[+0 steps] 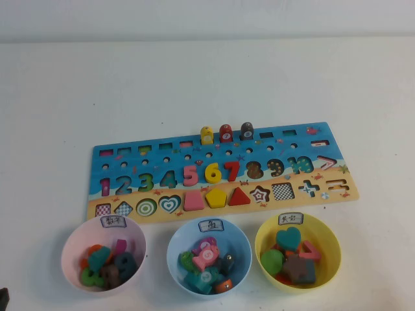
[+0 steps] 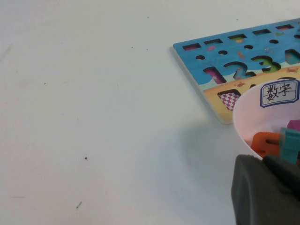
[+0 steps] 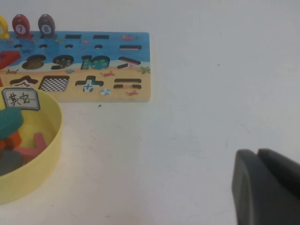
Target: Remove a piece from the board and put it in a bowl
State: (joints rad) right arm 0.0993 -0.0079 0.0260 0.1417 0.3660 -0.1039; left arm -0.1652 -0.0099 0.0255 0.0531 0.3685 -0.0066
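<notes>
The pink numeral 5 (image 1: 190, 173) sits in its slot in the number row of the long blue-and-sand board (image 1: 130, 152), between the cut-out 4 and the yellow 6 (image 1: 212, 172). The pale pink bowl (image 1: 72, 249) with a white label stands in front of the board's left end and holds several coloured pieces. My left gripper (image 2: 262, 158) is shut and empty, low beside that bowl's rim (image 2: 248, 101). It is out of the high view. My right gripper (image 3: 258, 152) is shut on nothing over bare table, right of the yellow bowl (image 3: 47, 154) and apart from the board's right end (image 3: 140, 61).
A light blue bowl (image 1: 175, 249) and the yellow bowl (image 1: 327, 243), both holding pieces, stand in a row with the pink one. A red 7 (image 1: 231, 171), a pink square, a yellow pentagon, a red triangle and three fish pegs (image 1: 226, 133) stay on the board.
</notes>
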